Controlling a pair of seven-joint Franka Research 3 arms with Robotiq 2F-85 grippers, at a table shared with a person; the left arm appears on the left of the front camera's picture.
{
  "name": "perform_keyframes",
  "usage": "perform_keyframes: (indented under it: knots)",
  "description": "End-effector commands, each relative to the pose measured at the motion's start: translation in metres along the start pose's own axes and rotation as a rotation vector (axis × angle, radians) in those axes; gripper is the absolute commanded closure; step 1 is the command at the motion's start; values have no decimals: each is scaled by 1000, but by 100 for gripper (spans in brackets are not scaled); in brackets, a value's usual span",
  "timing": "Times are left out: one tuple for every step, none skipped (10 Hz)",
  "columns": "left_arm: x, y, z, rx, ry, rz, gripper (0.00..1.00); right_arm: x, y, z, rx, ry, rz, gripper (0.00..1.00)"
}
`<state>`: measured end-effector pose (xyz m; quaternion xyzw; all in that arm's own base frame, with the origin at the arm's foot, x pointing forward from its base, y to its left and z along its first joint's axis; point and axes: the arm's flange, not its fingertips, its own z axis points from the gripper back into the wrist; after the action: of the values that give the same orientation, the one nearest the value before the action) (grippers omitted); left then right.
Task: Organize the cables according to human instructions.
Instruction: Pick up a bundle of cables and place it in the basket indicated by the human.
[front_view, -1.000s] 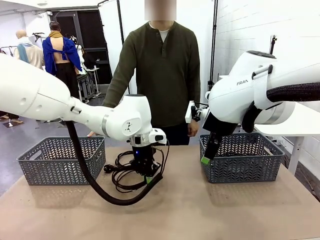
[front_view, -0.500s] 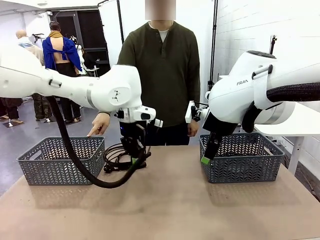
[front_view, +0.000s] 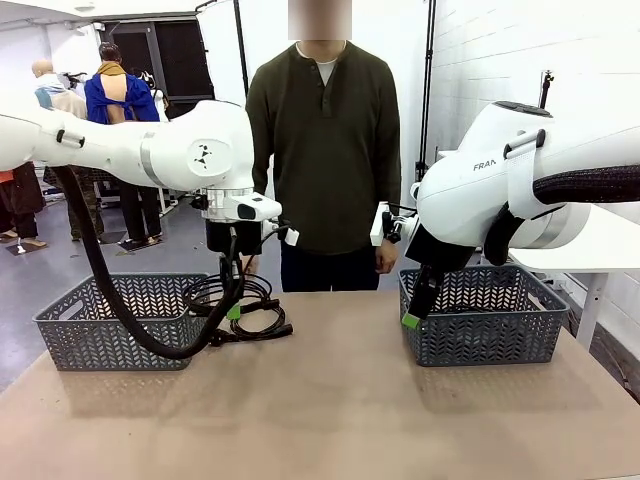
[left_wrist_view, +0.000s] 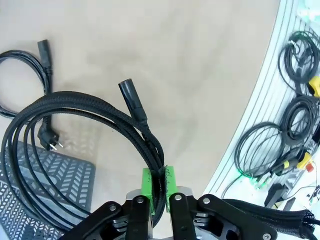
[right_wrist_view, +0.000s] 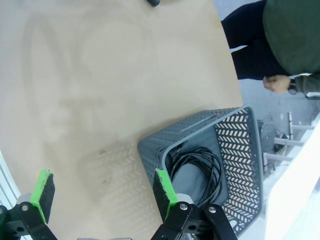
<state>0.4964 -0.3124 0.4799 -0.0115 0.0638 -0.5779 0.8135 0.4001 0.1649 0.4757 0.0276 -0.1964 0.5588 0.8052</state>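
Observation:
My left gripper (front_view: 232, 311) is shut on a coiled black cable (front_view: 243, 298), which hangs off the table beside the right end of the left grey basket (front_view: 118, 322). In the left wrist view the green pads (left_wrist_view: 148, 183) pinch the bundled strands of that cable (left_wrist_view: 75, 102), and its plug (left_wrist_view: 131, 94) sticks out. A second cable (left_wrist_view: 24, 64) lies on the table below. My right gripper (front_view: 414, 306) stands open with nothing in it, in front of the right basket (front_view: 486, 316), which holds a coiled cable (right_wrist_view: 198, 167). The human (front_view: 325, 140) stands at the far side.
The two grey baskets sit at the far left and far right of the brown table (front_view: 350, 420). Beyond the table's edge, more coiled cables (left_wrist_view: 295, 112) lie on a striped surface. The person's hand (front_view: 387, 256) hangs near the right basket.
My left gripper has lifted the cable coil from the table's middle and carried it up and left toward the left basket. The right arm has not moved.

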Motion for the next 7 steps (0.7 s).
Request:
perform_keyframes:
  knots:
    - [-5,0,1,-15,-17,31,100,0,0,-1,-11,5,-8,0]
    - [0,0,0,0,0,0,100,0,0,-1,-11,5,-8,0]
    - [0,0,0,0,0,0,100,0,0,-1,-11,5,-8,0]
    - [0,0,0,0,0,0,100,0,0,-1,-11,5,-8,0]
    - [0,0,0,0,0,0,100,0,0,-1,-11,5,-8,0]
    - [0,0,0,0,0,0,100,0,0,-1,-11,5,-8,0]
    - [0,0,-2,-6,5,-2,100,0,0,-1,-11,5,-8,0]
